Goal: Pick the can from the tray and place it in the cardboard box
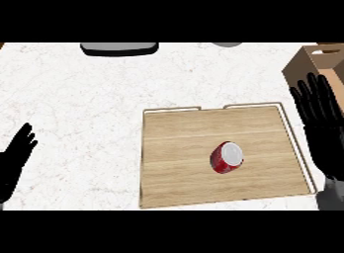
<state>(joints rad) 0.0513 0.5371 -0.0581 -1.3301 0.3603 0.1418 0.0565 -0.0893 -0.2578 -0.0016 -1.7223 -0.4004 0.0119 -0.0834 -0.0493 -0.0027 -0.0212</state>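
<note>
A wooden tray (175, 190) with a thin raised rim sits on a pale marble counter (72, 104), seen from steeply above. A red can (227, 157) with a silver end stands slightly tilted a little right of the tray's middle, touching nothing but the tray floor.

The robot's right hand (329, 133) is beside the tray's right rim, fingers straight and spread, holding nothing. The can lies inside the tray to the left of this hand, near but clearly apart, with the rim between them. The left hand (8, 160) rests open well to the left of the tray, fingers up.

An open cardboard box (310, 64) stands just beyond the tray's far right corner, behind the right hand's fingertips. A dark grey object (119, 48) lies beyond the tray's far left side, only partly in view.

The step in hand appears to be the reach for the can. To do it well, the right hand should probably lift over the rim, come at the can from the right, and curl round its red side, not its slippery silver end
</note>
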